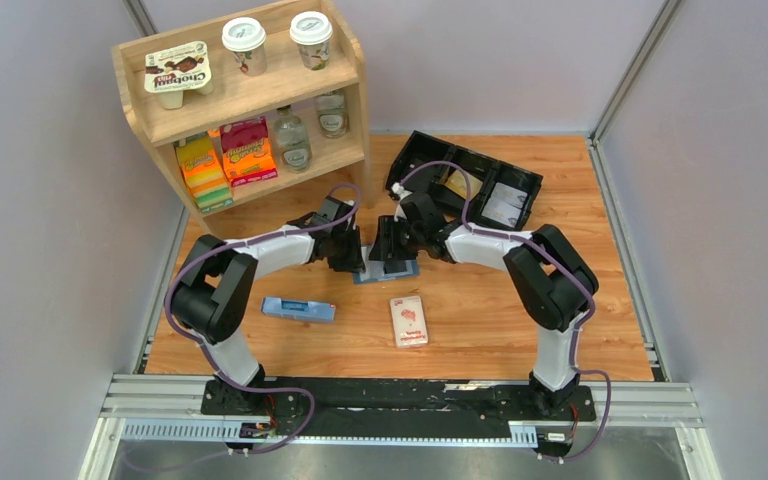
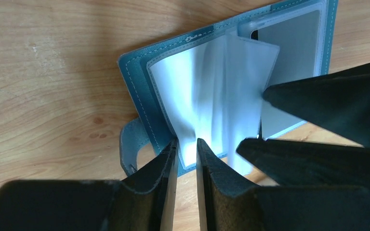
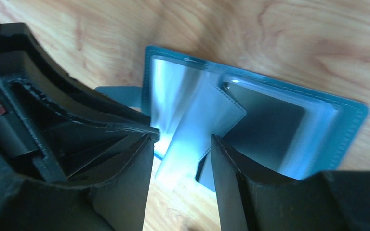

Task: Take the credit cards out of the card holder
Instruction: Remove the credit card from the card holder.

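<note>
The light blue card holder [image 1: 385, 272] [image 2: 139, 82] [image 3: 351, 115] lies open on the wood between both grippers. My left gripper [image 1: 352, 258] [image 2: 187, 142] is open by a narrow gap. Its tips rest at the near edge of the holder's left panel, over a clear sleeve. My right gripper [image 1: 392, 252] [image 3: 180, 137] is open wider. One clear plastic sleeve [image 3: 197, 120] [image 2: 243, 82] stands up between its fingers. A dark grey credit card [image 3: 265, 125] [image 2: 289, 48] shows through the pocket on the other panel. No tan-gold card is in view in the holder.
A white pack with a red picture [image 1: 409, 320] and a narrow pale blue box [image 1: 298, 309] lie nearer the arm bases. A black divided tray [image 1: 465, 180] sits behind the right arm. A wooden shelf [image 1: 250, 100] with cups and bottles stands at the back left.
</note>
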Available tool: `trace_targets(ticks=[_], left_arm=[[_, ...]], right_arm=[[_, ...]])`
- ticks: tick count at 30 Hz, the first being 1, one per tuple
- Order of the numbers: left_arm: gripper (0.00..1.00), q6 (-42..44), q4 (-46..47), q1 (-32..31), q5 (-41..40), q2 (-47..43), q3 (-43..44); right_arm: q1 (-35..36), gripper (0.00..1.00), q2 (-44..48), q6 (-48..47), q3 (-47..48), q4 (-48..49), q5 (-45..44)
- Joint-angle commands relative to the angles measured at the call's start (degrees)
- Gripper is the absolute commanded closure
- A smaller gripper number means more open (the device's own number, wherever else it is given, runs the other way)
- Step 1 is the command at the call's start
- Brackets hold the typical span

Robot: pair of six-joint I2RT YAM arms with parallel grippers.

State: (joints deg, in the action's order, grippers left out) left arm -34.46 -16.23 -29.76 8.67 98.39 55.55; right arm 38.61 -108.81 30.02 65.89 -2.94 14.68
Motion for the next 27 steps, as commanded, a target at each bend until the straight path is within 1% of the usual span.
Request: trace_targets(ticks=[1,9,15,18,21,23,27], left_arm=[[0.72,-2.4,3.8,0.6,1.1,-2.0,-2.4],[0.71,-6.7,9.8,2.3,-0.5,-10.5,-9.5],[0.69,-7.7,11.2,2.6,-3.0,-18.0,-13.1],[0.69,-6.9,11.0,2.6,-2.0,-19.1,-12.8],[0.68,-6.3,13.1,2.5,-0.1,-20.5,-12.9],[0.67,-6.1,13.9,2.5,0.9,-21.0,-12.8],[0.67,-5.6,14.0,2.6,1.7,-19.3,-11.2]], right_arm=[[0.4,0.49,-1.7,4.8,2.0,5.9,9.4],[0.6,0.5,-4.6,8.0,4.9,9.0,13.5],[1.3,0.5,-5.1,6.8,8.6,7.3,13.3],[1.3,0.5,-3.8,4.5,9.9,5.5,11.1],[1.3,0.48,-2.7,2.5,12.9,3.1,9.9],[1.3,0.46,-0.9,0.7,14.0,0.3,7.6],[0.8,0.43,2.5,-3.2,14.7,-6.9,-4.8]])
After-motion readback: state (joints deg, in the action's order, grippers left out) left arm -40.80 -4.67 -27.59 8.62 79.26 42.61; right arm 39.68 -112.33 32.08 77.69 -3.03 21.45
